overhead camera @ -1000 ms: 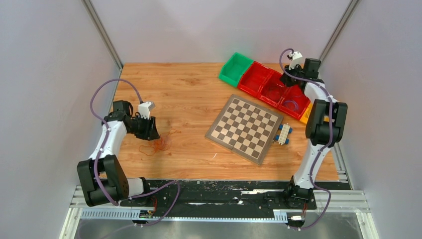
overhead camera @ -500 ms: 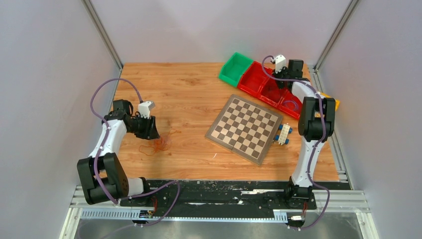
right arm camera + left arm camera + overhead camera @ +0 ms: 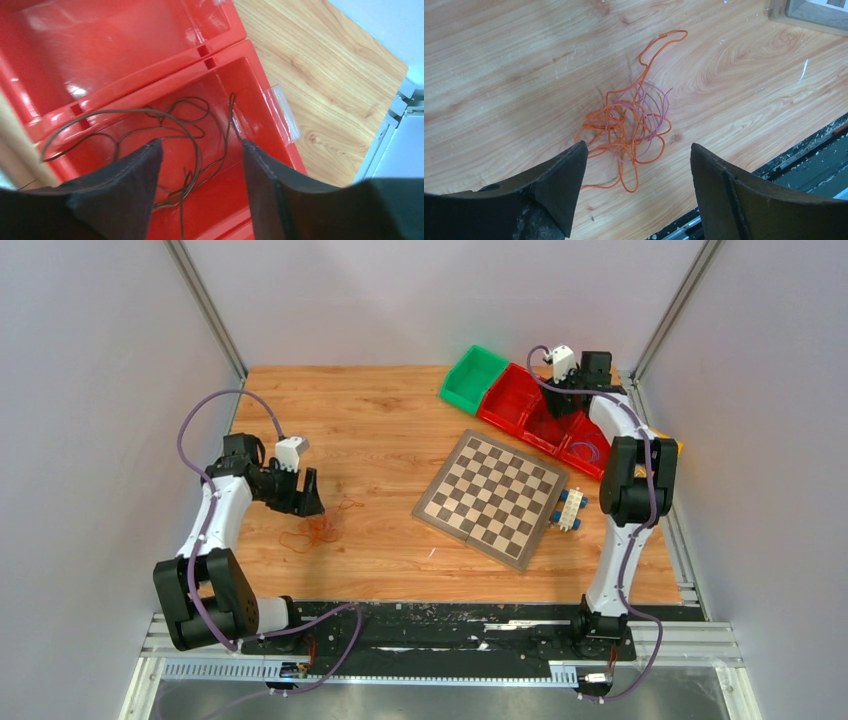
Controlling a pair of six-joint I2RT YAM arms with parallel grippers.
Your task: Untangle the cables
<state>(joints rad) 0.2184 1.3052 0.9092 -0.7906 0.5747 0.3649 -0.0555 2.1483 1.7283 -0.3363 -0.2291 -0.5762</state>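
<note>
The cables lie as a loose tangle of thin orange and pinkish wires on the wooden table, seen in the top view as the cables. My left gripper hovers just above the tangle's near side, open, with nothing between its fingers; in the top view this left gripper sits up-left of the tangle. My right gripper is open over a red bin, where one thin dark cable lies loose on the floor. The top view shows the right gripper at the back right.
A green bin and a row of red bins stand at the back right; the last red bin holds a blue wire. A chessboard lies mid-table, with a blue-and-white block at its right edge.
The right arm swung left to the middle red bin and its jaws opened, leaving the dark cable in the bin. The left gripper opened wider and rose slightly.
</note>
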